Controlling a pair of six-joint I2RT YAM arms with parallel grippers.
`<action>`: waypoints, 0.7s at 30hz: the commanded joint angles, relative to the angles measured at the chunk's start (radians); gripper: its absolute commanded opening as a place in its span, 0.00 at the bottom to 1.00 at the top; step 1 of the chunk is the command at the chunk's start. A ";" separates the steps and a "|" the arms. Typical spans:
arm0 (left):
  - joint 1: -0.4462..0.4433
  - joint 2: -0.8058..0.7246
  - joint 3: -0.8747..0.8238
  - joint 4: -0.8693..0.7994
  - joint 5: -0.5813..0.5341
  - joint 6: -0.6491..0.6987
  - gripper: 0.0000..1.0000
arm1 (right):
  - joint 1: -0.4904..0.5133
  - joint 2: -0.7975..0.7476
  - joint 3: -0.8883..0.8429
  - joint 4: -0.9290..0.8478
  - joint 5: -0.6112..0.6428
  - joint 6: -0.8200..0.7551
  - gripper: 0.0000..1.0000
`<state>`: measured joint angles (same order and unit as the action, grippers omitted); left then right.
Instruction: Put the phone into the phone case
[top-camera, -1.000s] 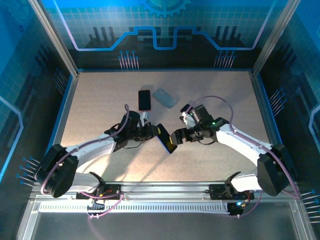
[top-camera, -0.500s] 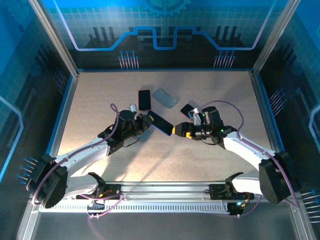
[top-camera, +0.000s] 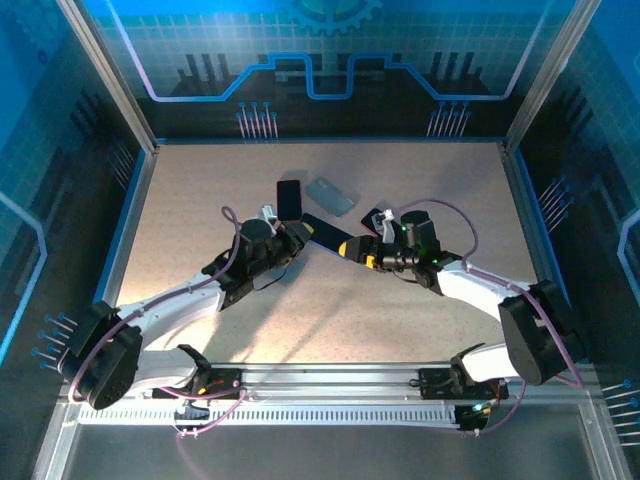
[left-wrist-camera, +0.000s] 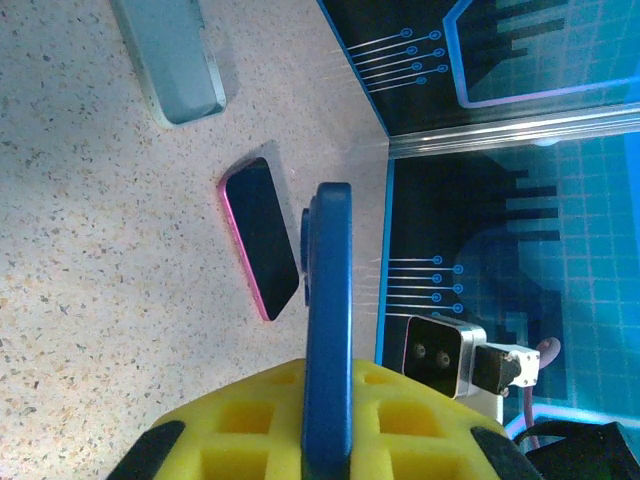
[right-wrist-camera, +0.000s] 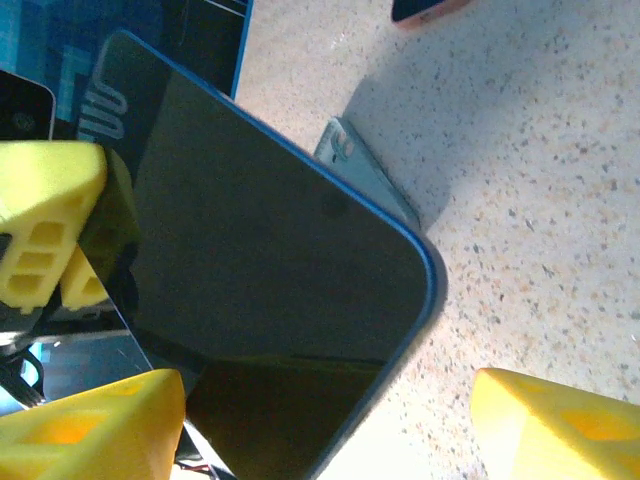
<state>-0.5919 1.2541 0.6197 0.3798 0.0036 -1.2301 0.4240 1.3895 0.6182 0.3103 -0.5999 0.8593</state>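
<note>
A blue-edged phone (top-camera: 325, 233) with a dark screen hangs just above the table centre. My left gripper (top-camera: 297, 238) is shut on its left end. In the left wrist view the phone (left-wrist-camera: 328, 300) stands edge-on between the yellow pads (left-wrist-camera: 240, 420). My right gripper (top-camera: 352, 248) is open at the phone's other end. Its yellow fingers (right-wrist-camera: 560, 420) stand either side of a corner of the phone (right-wrist-camera: 270, 270) with a gap. A clear grey phone case (top-camera: 330, 195) lies flat behind the phone. A translucent case edge (right-wrist-camera: 370, 180) peeks out from under the phone.
A pink-edged phone (top-camera: 289, 198) lies left of the clear case (left-wrist-camera: 170, 55) and shows as pink-edged phone (left-wrist-camera: 260, 235). A dark phone with a pink edge (top-camera: 375, 217) lies by the right wrist. A grey case (top-camera: 288, 271) sits under the left arm. Blue walls ring the table.
The left gripper has carried the blue phone away from the near edge toward the table's far side, and laid it flatter. The right gripper has followed, staying at the phone's free end.
</note>
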 joint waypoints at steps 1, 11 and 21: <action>-0.016 0.011 0.017 0.099 0.011 -0.025 0.00 | -0.011 0.031 -0.015 0.157 -0.004 0.046 0.73; -0.034 0.018 0.006 0.119 0.014 -0.040 0.00 | -0.011 0.085 0.000 0.263 -0.001 0.096 0.51; -0.035 0.013 0.025 -0.005 -0.005 0.017 0.20 | -0.011 0.004 -0.008 0.196 0.045 0.069 0.12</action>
<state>-0.6052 1.2766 0.6189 0.4015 -0.0265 -1.2552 0.3954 1.4342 0.6128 0.5224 -0.5877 1.0126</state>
